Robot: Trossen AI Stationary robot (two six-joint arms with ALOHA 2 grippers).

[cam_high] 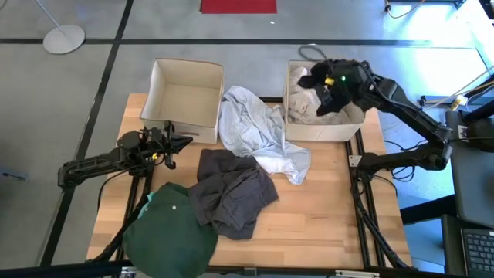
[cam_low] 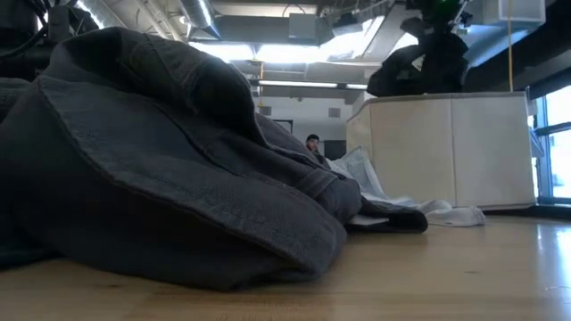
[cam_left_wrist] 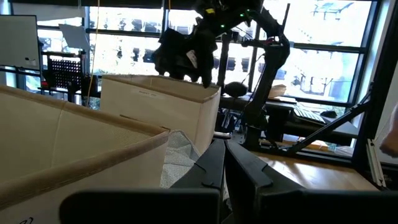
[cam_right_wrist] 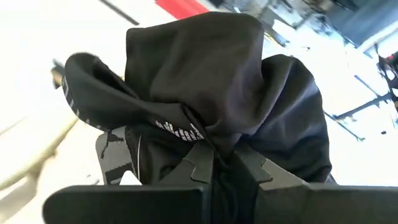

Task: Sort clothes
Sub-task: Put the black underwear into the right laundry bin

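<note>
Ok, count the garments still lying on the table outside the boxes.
3: the pale one between the boxes, the dark grey one mid-table, the green one at the near left edge. More may be hidden underneath.

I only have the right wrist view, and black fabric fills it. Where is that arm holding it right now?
Observer: The right end effector holds the black garment over the right box.
Operator: Is anything inside that box?
Observer: Yes, a white garment lies in it.
Operator: And the other arm?
Observer: The left end effector is shut, beside the front wall of the left box.
</note>
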